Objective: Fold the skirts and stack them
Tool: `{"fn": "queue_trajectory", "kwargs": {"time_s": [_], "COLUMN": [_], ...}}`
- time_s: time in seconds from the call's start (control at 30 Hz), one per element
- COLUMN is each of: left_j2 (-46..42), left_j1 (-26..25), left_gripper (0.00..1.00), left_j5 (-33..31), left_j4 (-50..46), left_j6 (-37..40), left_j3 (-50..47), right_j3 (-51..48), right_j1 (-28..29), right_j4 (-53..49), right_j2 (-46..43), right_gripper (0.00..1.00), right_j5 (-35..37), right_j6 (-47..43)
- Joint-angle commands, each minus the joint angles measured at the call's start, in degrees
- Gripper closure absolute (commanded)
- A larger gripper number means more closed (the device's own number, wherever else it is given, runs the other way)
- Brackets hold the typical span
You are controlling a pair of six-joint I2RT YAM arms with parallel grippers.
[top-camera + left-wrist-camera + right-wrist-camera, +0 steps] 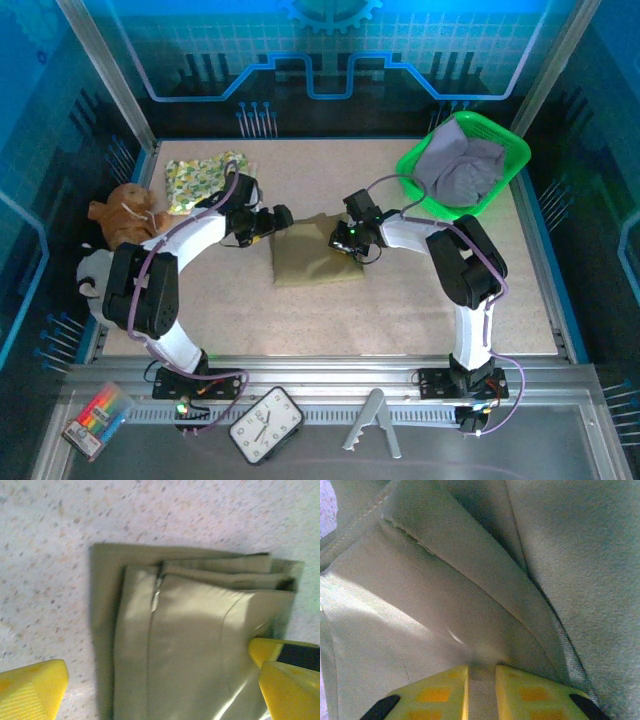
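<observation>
Roughly midway through a fold-and-stack job on the speckled worktop [400,300]. At far right, heaped in the green basket [408,163], the lavender-grey skirt [465,165], crumpled and not yet folded. At centre, lying flat between the two arms, the olive-khaki skirt [310,262], already doubled into a thick rectangle with zip and layered edges showing. At far left, well apart from it and beside a brown plush toy [122,218], the floral skirt [205,178], folded into a small square. Near the right end of the olive-khaki skirt, the right gripper [348,243], fingers slightly apart and opening, with no cloth pinched between. Poised at the left end, fingers spread wide and holding nothing, the left gripper [280,218]. By appearances, two of three folded and none stacked; left to do, judging from this layout: finishing the olive-khaki fold, stacking it with the floral one, then fetching and folding the lavender-grey one.
</observation>
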Motion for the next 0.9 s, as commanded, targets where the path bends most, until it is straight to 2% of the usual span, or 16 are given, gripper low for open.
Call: {"fn": "queue_trajectory", "kwargs": {"time_s": [0.0, 0.1, 0.3, 0.33, 0.37, 0.4, 0.53, 0.7, 0.87], "left_j2": [-0.1, -0.6, -4.4, -5.2, -6.3, -7.3, -11.3, -15.9, -15.3], "left_j1": [0.0, -0.2, -1.5, -1.9, -2.3, -2.5, -3.5, -6.2, -8.6], "left_gripper": [0.01, 0.01, 0.01, 0.01, 0.01, 0.01, 0.01, 0.01, 0.01], "left_j5": [-1.0, -0.5, 0.0, 0.2, 0.3, 0.3, 1.3, 2.0, 4.5], "left_j4": [-3.6, -3.9, -2.6, -2.1, -1.4, -0.7, 4.9, 18.3, 34.9], "left_j6": [1.6, 0.4, -4.7, -5.9, -7.6, -9.7, -19.4, -32.0, -44.3], "left_j3": [-2.1, -2.7, -3.9, -4.2, -4.5, -4.9, -8.8, -16.3, -23.0], "right_j3": [-1.8, -1.7, 1.6, 2.2, 3.0, 3.7, 6.7, 10.3, 15.0], "right_j1": [-0.3, 0.1, 0.7, 0.8, 0.8, 0.8, 0.6, -0.7, -1.2], "right_j4": [-3.6, -3.9, -7.2, -7.5, -7.7, -7.7, -7.3, -4.4, -5.1], "right_j2": [0.2, -2.6, -7.5, -7.9, -8.1, -8.2, -7.4, -5.1, -1.3], "right_gripper": [0.72, 0.6, 0.42, 0.32, 0.13, 0.0, 0.0, 0.0, 0.0], "right_j5": [1.1, 1.7, 3.4, 3.4, 3.4, 3.3, 2.0, -4.4, -7.2], "right_j6": [1.0, 0.9, -1.9, -2.3, -2.8, -3.3, -4.4, -3.0, -0.4]}}
